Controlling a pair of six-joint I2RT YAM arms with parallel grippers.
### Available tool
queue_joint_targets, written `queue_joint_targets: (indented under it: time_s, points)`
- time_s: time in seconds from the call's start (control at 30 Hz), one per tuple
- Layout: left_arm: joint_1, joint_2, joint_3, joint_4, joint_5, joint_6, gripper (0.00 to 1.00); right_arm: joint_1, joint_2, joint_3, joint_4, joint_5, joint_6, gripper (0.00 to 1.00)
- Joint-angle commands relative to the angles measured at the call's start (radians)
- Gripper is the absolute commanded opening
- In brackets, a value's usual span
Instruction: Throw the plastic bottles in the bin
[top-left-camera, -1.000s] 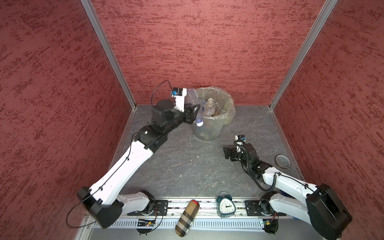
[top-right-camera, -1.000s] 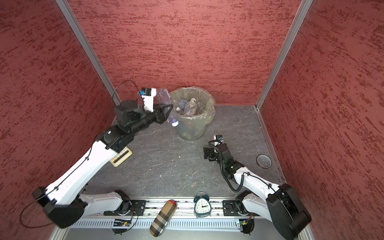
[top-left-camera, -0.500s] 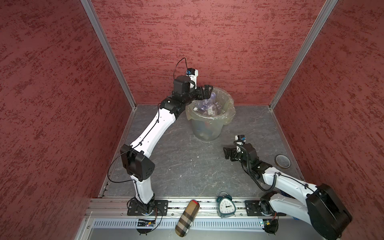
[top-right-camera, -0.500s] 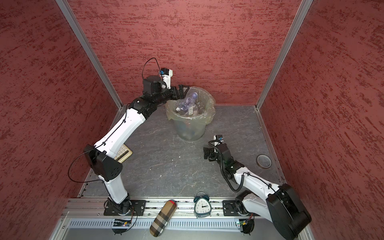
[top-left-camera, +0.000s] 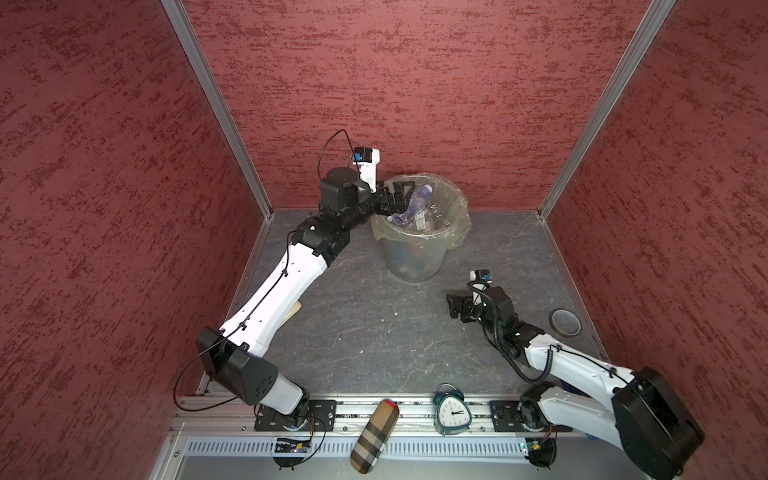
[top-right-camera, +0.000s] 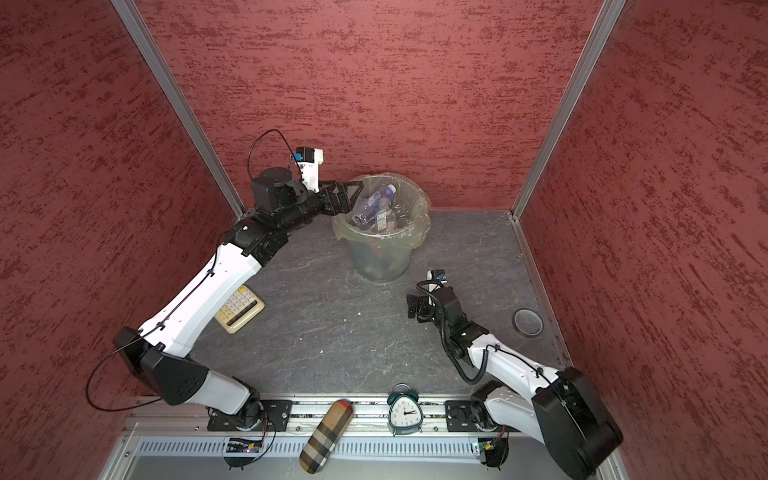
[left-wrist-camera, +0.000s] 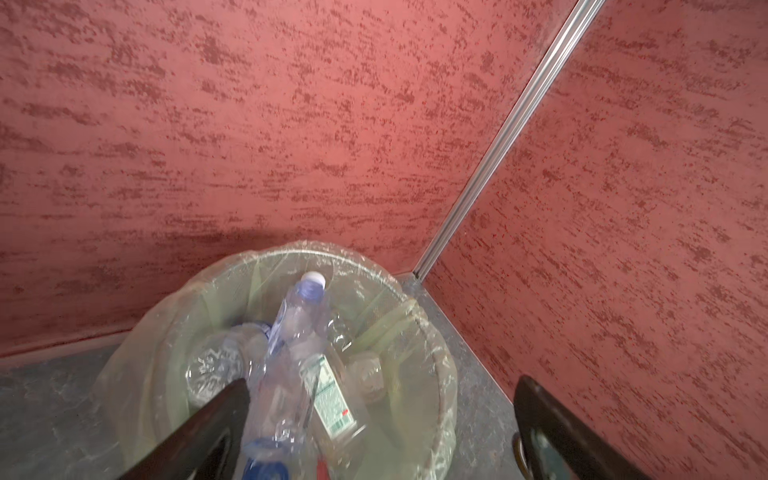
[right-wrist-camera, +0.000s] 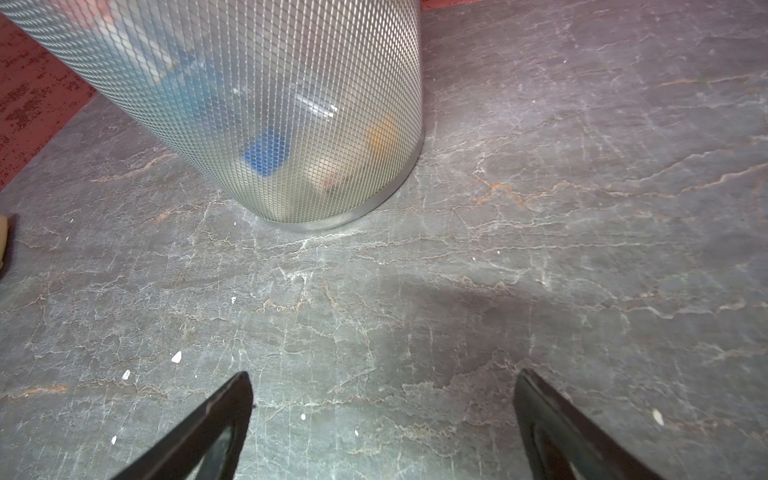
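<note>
– Left hand is spread wide and holds nothing. It hangs at the near lip of the bin, fingers pointing across the opening.

– Where are the plastic bottles?

– Directly ahead of and below that hand, heaped inside the bin. In the left wrist view the top bottle lies slanted away from the hand, white cap toward the far rim. A labelled bottle lies alongside it, closer to the fingers.

– And the right hand?

– Also wide open and empty, low over the grey surface. The bin stands ahead of it and apart, with blue and orange shapes showing through the mesh wall.

– Any bottle outside the bin?

– None that I can see in both top views. The calculator lies behind the left hand, under its arm. The clock and the plaid case sit at the front edge between the arm bases. So the task looks close to finished.

– How would 1 of these handle?

– My guess is very light, since they look empty. The thin clear walls should dent under a squeeze, and the skin is slick and round enough to roll. I would grip across the middle at the label with modest force, or just under the cap, where the plastic is stiffer.

– Any risk?

– The top bottle rides high, so a dropping hand could knock it.
</note>
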Motion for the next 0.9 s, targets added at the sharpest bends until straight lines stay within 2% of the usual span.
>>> queue_joint_targets:
  time_s: [0.0, 0.47, 0.7, 0.87]
  points:
    - [0.020, -0.061, -0.071, 0.015, 0.013, 0.019, 0.99, 0.000, -0.008, 0.011, 0.008, 0.003, 0.000, 0.98]
    - [0.173, -0.320, -0.417, -0.026, 0.046, -0.019, 0.99, 0.000, -0.048, -0.004, 0.011, 0.035, 0.005, 0.99]
    - [0.253, -0.384, -0.549, -0.083, 0.038, -0.069, 0.99, 0.000, -0.095, -0.037, 0.049, 0.021, -0.002, 0.99]
    - [0.268, -0.435, -0.654, -0.056, 0.014, -0.116, 0.99, 0.000, -0.126, -0.049, 0.049, 0.035, 0.001, 0.99]
